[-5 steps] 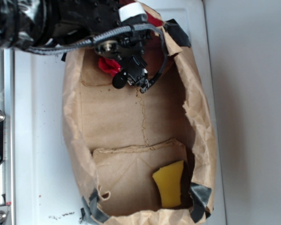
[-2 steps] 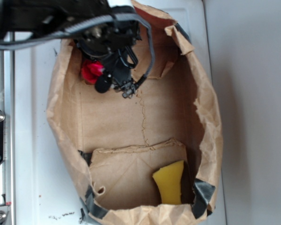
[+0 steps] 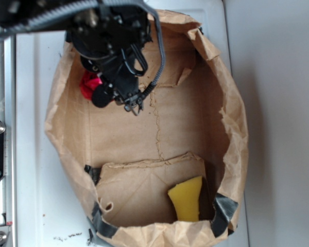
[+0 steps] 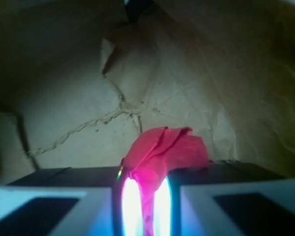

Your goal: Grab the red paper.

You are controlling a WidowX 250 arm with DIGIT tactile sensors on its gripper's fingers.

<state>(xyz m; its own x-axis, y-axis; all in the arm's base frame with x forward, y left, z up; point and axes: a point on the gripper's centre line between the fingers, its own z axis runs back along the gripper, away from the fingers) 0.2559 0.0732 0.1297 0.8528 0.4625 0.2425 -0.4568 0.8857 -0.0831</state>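
Observation:
The red paper (image 3: 88,85) is a crumpled red wad held at the upper left inside the brown paper bag (image 3: 232,123). My gripper (image 3: 95,91) is shut on it, and the black arm hides most of the wad in the exterior view. In the wrist view the red paper (image 4: 169,150) is pinched between the two jaws and sticks out above the gripper (image 4: 143,196), over the bag's creased floor.
A yellow sponge-like wedge (image 3: 187,204) lies at the bag's lower right on a folded flap. The bag walls surround the gripper closely at upper left. The bag sits on a white surface (image 3: 33,154), with a metal rail (image 3: 0,164) at the left.
The gripper has moved left and slightly down with the red paper in it. The bag's left wall has been pushed outward to the left.

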